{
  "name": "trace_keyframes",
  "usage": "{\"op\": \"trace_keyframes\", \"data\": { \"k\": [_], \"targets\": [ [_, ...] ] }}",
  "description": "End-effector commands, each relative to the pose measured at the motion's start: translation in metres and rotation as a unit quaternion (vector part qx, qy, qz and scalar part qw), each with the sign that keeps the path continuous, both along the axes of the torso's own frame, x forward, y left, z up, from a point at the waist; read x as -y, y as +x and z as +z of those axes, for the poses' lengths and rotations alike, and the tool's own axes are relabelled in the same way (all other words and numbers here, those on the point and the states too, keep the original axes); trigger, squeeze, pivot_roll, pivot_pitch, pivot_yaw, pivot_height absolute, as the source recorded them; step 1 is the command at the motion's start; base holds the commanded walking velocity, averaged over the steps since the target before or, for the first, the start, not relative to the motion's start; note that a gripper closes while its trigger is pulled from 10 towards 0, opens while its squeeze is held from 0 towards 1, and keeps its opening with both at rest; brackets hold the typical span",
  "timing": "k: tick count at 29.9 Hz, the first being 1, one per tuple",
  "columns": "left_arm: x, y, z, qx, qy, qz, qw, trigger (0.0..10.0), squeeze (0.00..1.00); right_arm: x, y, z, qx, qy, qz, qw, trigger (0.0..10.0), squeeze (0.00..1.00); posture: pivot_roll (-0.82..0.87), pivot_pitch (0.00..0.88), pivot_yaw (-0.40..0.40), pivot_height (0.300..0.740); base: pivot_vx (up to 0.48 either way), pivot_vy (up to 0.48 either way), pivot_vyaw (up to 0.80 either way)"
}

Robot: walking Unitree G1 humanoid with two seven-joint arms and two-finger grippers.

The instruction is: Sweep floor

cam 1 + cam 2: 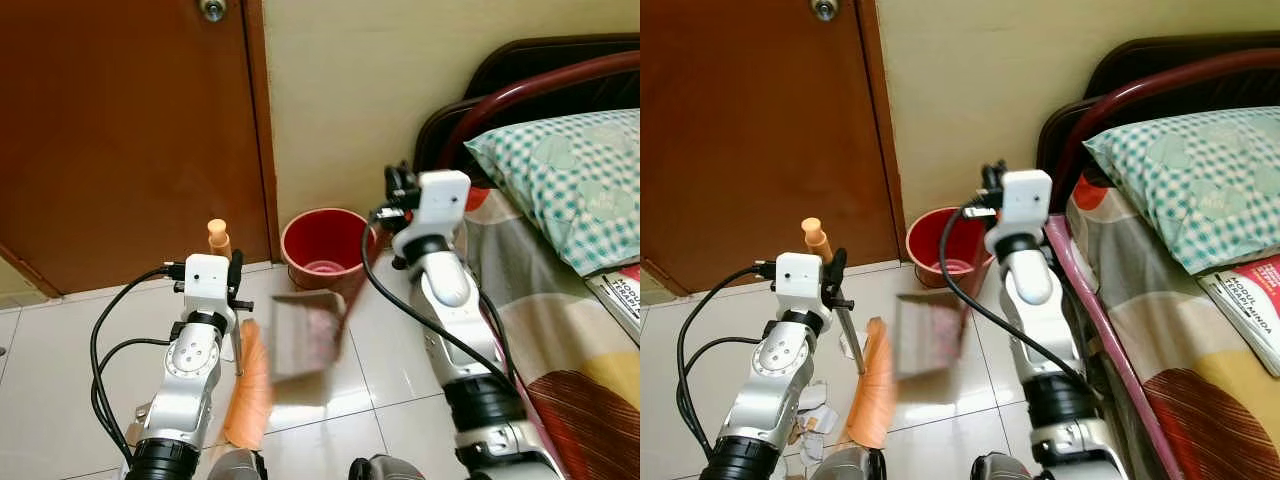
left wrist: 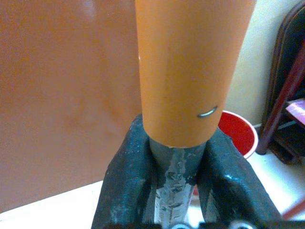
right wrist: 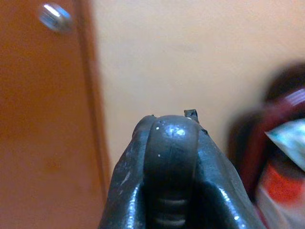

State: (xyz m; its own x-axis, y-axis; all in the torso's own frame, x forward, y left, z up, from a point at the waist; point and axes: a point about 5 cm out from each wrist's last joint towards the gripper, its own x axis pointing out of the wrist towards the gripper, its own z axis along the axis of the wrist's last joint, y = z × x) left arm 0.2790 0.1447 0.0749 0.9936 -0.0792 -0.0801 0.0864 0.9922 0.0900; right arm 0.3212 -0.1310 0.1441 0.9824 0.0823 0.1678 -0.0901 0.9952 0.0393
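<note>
Left eye view, broom (image 1: 247,395) upright, bristles down

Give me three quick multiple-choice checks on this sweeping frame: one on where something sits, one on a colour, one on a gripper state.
1. Where does the bucket stand?
A. on the bed
B. on the floor by the wall, between door and bed
C. behind the robot

2. What colour is the bucket?
A. red
B. blue
C. white

3. What is the left gripper doing?
A. hanging open
B. shut on the broom handle
C. holding a book

Answers:
1 B: the bucket rests on the tiles against the wall, right of the door and left of the bed.
2 A: its wall and inside are red.
3 B: the left gripper clamps the broom handle.
</note>
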Motion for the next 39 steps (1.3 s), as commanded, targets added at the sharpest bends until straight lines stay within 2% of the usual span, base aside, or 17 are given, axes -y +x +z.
{"op": "trace_keyframes", "data": {
  "k": [1, 3, 5, 6, 10, 13, 16, 18, 20, 25, 26, 28, 31, 32, 34, 36, 39],
  "targets": [
    [0.003, -0.006, -0.01, -0.028, 0.001, -0.012, 1.0, 10.0, 0.0, 0.011, -0.002, 0.003, 0.003, 0.015, -0.02, 1.0, 10.0, 0.0, -0.02, 0.1, -0.032, 0.74, 0.0, 0.0, 0.0],
    [0.008, -0.007, -0.007, -0.016, 0.012, -0.032, 0.999, 10.0, 0.0, 0.028, -0.009, -0.01, -0.023, 0.019, -0.049, 0.998, 10.0, 0.0, -0.04, 0.121, -0.026, 0.74, 0.0, 0.0, 0.0],
    [0.01, -0.008, -0.005, -0.014, 0.009, -0.036, 0.999, 10.0, 0.0, 0.037, -0.014, -0.02, -0.04, 0.008, -0.064, 0.997, 10.0, 0.0, -0.04, 0.126, -0.025, 0.74, 0.0, 0.0, 0.0],
    [0.012, -0.009, -0.003, -0.011, 0.008, -0.039, 0.999, 10.0, 0.0, 0.045, -0.019, -0.031, -0.067, 0.011, -0.077, 0.995, 10.0, 0.0, -0.03, 0.134, -0.025, 0.74, 0.0, 0.0, 0.0],
    [0.012, -0.012, -0.001, -0.01, 0.009, -0.042, 0.999, 10.0, 0.0, 0.051, -0.026, -0.043, -0.098, 0.015, -0.085, 0.991, 10.0, 0.0, -0.03, 0.134, -0.024, 0.74, 0.0, 0.0, 0.0],
    [0.009, -0.017, -0.006, -0.023, 0.013, -0.053, 0.998, 10.0, 0.0, 0.053, -0.041, -0.062, -0.145, 0.019, -0.073, 0.987, 10.0, 0.0, -0.03, 0.123, -0.022, 0.74, 0.0, 0.0, 0.0],
    [0.007, -0.017, -0.005, -0.032, 0.0, -0.061, 0.998, 10.0, 0.0, 0.054, -0.05, -0.068, -0.158, 0.017, -0.07, 0.985, 10.0, 0.0, -0.02, 0.122, -0.022, 0.74, 0.0, 0.0, 0.0],
    [0.002, -0.016, -0.004, -0.031, 0.01, -0.061, 0.998, 10.0, 0.0, 0.059, -0.064, -0.078, -0.195, 0.018, -0.079, 0.977, 10.0, 0.0, -0.03, 0.12, -0.023, 0.74, 0.0, 0.0, 0.0],
    [0.001, -0.016, -0.004, -0.032, 0.012, -0.061, 0.998, 10.0, 0.0, 0.06, -0.067, -0.08, -0.202, 0.018, -0.082, 0.976, 10.0, 0.0, -0.03, 0.118, -0.023, 0.74, 0.0, 0.0, 0.0],
    [0.001, -0.018, -0.006, -0.04, 0.013, -0.067, 0.997, 10.0, 0.0, 0.067, -0.099, -0.094, -0.295, 0.011, -0.066, 0.953, 10.0, 0.0, -0.03, 0.111, -0.024, 0.74, 0.0, 0.0, 0.0],
    [0.001, -0.018, -0.006, -0.04, 0.013, -0.067, 0.997, 10.0, 0.0, 0.067, -0.099, -0.094, -0.295, 0.011, -0.066, 0.953, 10.0, 0.0, -0.03, 0.111, -0.024, 0.74, 0.0, 0.0, 0.0],
    [0.002, -0.019, -0.008, -0.044, 0.012, -0.07, 0.997, 10.0, 0.0, 0.071, -0.118, -0.105, -0.375, 0.013, -0.053, 0.925, 10.0, 0.0, -0.04, 0.109, -0.032, 0.74, 0.0, 0.0, 0.0],
    [0.004, -0.019, -0.008, -0.045, 0.01, -0.07, 0.996, 10.0, 0.0, 0.072, -0.129, -0.106, -0.404, 0.017, -0.038, 0.914, 10.0, 0.0, -0.05, 0.114, -0.041, 0.74, 0.0, 0.0, 0.0],
    [0.004, -0.019, -0.008, -0.045, 0.01, -0.07, 0.996, 10.0, 0.0, 0.072, -0.129, -0.106, -0.404, 0.017, -0.038, 0.914, 10.0, 0.0, -0.05, 0.114, -0.041, 0.74, 0.0, 0.0, 0.0],
    [0.004, -0.021, -0.011, -0.048, 0.009, -0.069, 0.996, 10.0, 0.0, 0.073, -0.139, -0.105, -0.421, -0.009, -0.015, 0.907, 10.0, 0.0, -0.05, 0.113, -0.049, 0.74, 0.0, 0.0, 0.0],
    [0.005, -0.022, -0.011, -0.049, 0.009, -0.068, 0.996, 10.0, 0.0, 0.076, -0.143, -0.107, -0.429, -0.017, -0.014, 0.903, 10.0, 0.0, -0.05, 0.11, -0.049, 0.74, 0.0, 0.0, 0.0],
    [0.006, -0.021, -0.012, -0.049, 0.011, -0.067, 0.996, 10.0, 0.0, 0.08, -0.143, -0.11, -0.439, -0.004, -0.023, 0.898, 10.0, 0.0, -0.05, 0.103, -0.036, 0.74, 0.0, 0.0, 0.0]
  ]
}}
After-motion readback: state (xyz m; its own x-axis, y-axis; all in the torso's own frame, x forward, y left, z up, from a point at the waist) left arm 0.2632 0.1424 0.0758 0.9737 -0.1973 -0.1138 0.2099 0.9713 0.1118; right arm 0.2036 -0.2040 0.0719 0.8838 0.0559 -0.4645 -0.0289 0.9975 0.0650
